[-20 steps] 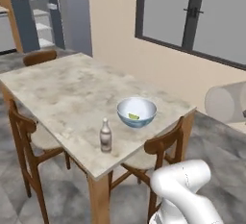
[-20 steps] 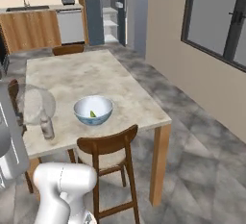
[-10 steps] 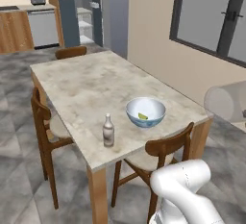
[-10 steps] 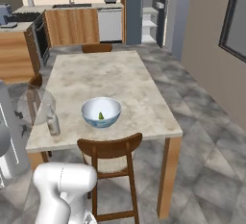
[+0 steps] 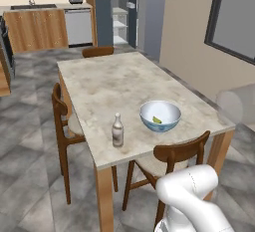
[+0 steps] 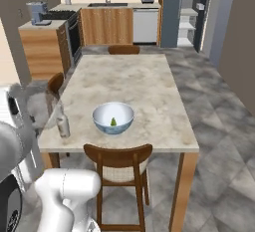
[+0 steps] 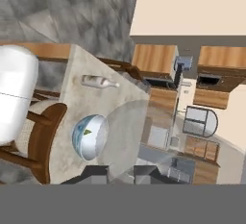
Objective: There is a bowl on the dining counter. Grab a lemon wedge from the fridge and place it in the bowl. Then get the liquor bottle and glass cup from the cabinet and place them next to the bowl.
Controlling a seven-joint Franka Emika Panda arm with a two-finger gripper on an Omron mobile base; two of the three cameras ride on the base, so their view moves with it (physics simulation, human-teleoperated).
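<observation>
Left base view: bowl [image 5: 160, 116], holding the lemon wedge [image 5: 157, 120], sits near the tabletop's [image 5: 109, 81] front edge, with the bottle [image 5: 117, 130] upright just to its left.
Right base view: glass [image 6: 35, 106] shows blurred at the left, beyond the bottle from the bowl.
Hand view: your tool [image 7: 122, 175] looks clamped on the glass, and the bowl lies to its left.
Change: your base has swung round, while the bowl and bottle are unmoved.

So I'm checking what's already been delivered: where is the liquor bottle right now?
The liquor bottle stands upright on the dining counter, near its front edge, left of the bowl in the left base view and apart from it.
</observation>
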